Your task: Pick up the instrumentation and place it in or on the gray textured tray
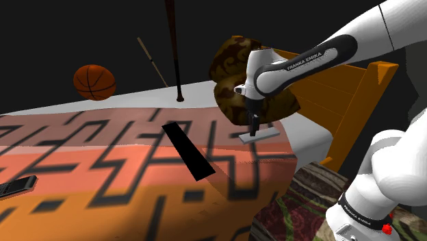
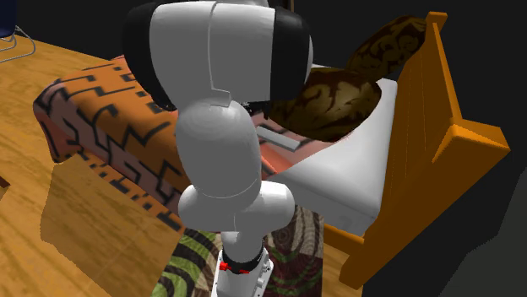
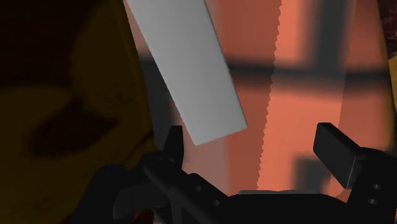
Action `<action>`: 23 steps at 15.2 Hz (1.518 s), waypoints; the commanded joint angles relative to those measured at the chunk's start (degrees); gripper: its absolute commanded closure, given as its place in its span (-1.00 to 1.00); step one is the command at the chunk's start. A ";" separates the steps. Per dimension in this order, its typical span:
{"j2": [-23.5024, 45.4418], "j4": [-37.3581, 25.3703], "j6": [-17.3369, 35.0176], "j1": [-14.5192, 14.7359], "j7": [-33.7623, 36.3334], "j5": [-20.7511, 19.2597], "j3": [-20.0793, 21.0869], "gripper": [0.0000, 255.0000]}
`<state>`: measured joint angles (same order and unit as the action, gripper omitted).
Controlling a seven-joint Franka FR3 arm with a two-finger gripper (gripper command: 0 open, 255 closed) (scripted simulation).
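Approach phase over a bed. Gripper (image 1: 254,127) hangs just over the grey slab (image 1: 263,135), fingers apart and clasping nothing. The slab is a thin flat piece, judged to be the instrumentation. It lies on the patterned blanket (image 1: 102,147) toward the shoulder view's right, just in front of the mottled brown pillow (image 1: 236,75). In the wrist view the slab sits off-centre, its end between the fingers but nearer the left one.

Good execution would call for shifting the hand until the slab's narrow width is centred in the gap, with the fingers squared to its long edges. The hand should then descend until the tips press into the blanket, since so thin a piece offers little side to grip.

The black panel (image 1: 188,152), nearer and to the left, may be the tray; this cannot be told.

Room: the pillow crowds the far side, the blanket's edge lies close on the right, and the orange headboard (image 1: 356,85) stands beyond. Leftward the blanket lies open.
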<state>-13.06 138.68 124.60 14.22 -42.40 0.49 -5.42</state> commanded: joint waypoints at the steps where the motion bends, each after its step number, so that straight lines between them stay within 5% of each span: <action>1: 3.95 -0.92 3.17 1.32 -6.74 0.31 -0.25 -1.00; 10: 9.06 1.14 10.45 1.82 -9.37 1.12 -0.10 -1.00; 17: 9.05 1.14 10.44 1.81 -9.37 1.12 -0.10 -1.00; 18: 9.05 1.14 10.44 1.81 -9.37 1.12 -0.10 1.00; 23: 9.05 1.14 10.44 1.81 -9.37 1.12 -0.10 1.00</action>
<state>-4.01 139.82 135.04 16.04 -51.77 1.61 -5.52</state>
